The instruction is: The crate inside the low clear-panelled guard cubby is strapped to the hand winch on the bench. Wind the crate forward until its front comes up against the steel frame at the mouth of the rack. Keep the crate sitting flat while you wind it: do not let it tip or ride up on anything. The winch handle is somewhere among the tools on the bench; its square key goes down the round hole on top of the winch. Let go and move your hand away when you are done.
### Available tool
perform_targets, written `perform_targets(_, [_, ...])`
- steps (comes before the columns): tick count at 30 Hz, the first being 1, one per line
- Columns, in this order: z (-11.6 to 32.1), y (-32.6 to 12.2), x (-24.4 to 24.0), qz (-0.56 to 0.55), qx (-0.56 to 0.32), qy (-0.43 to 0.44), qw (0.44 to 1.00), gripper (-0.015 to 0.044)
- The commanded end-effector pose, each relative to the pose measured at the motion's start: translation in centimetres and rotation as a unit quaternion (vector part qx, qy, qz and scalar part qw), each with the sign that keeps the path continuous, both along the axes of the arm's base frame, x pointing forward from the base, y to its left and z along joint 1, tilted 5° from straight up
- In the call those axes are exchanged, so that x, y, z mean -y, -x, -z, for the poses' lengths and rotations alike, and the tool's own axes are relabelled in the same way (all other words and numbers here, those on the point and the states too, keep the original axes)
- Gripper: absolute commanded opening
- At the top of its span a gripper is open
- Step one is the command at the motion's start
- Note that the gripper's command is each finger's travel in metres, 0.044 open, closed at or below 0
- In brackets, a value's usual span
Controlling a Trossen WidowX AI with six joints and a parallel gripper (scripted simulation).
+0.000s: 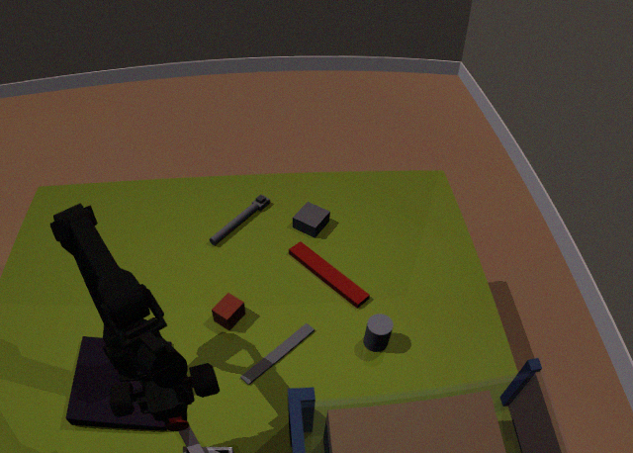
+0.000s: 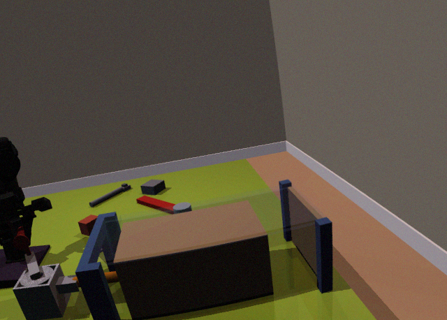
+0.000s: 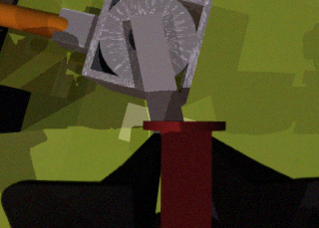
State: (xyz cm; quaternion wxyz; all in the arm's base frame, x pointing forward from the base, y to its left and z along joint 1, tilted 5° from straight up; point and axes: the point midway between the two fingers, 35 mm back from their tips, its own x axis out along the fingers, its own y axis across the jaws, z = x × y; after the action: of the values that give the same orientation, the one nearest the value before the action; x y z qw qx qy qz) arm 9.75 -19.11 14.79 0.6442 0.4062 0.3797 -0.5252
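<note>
The bench [image 1: 408, 233] [image 2: 216, 175] [image 3: 279, 104] carries everything, and on it the crate [image 1: 413, 427] [image 2: 195, 230] is the largest load. It sits between the clear panels and looks flat to me. Its front is near the blue steel frame [image 1: 296, 422] [image 2: 93, 244], but a gap remains, so I judge that more winding is needed.

Outside this frame stands the hand winch [image 1: 223, 449] [image 2: 41, 298] [image 3: 184, 31]. My end effector [image 1: 166, 400] [image 2: 22, 228] [image 3: 179, 140] is clenched around the red grip [image 1: 177, 421] [image 2: 20, 239] [image 3: 186, 173] of the winch handle [image 1: 190, 436] [image 2: 33, 264] [image 3: 154, 54], whose inner end lies over the round top of the winch. I judge that the key is already seated; the hole itself is covered.

To wind well, I should carry the grip on a level circle about the winch centre, without lifting, because an upward pull could draw the key out. My wrist should follow the turn, so the grip is not twisted sideways. Slow, even arcs are best while the orange strap [image 2: 111, 276] [image 3: 30, 20] pulls. I should watch the lower front edge of the crate for any rise, stop at soft contact with the frame, then open and withdraw.
</note>
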Motion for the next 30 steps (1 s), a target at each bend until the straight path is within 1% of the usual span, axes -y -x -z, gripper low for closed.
perform_targets(1, [0.3,2.1,1.0,0.024,-0.026,0.008,0.999,0.0])
perform_targets(30, [0.6,4.9,3.9,0.024,-0.027,0.01,0.999,0.0])
